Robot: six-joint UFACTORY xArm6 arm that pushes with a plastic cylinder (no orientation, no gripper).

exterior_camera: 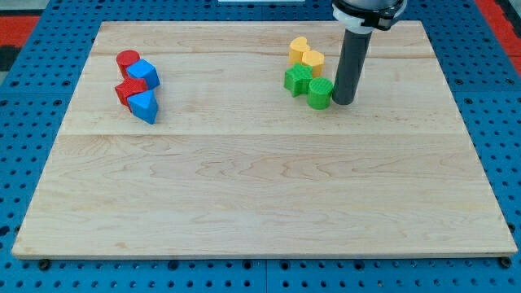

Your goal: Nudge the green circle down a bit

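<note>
Tip [343, 101] beside green circle [320, 93], seemingly touching, view's right.

The green circle [319, 93], a short ridged cylinder, stands upright on the counter [260, 187], touching or just beside my tip [343, 102] on its left in the view.

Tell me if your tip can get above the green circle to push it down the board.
Probably yes. My tip sits right beside the green circle, on the view's right. The yellow blocks above sit slightly left, so the gap looks tight.
</note>
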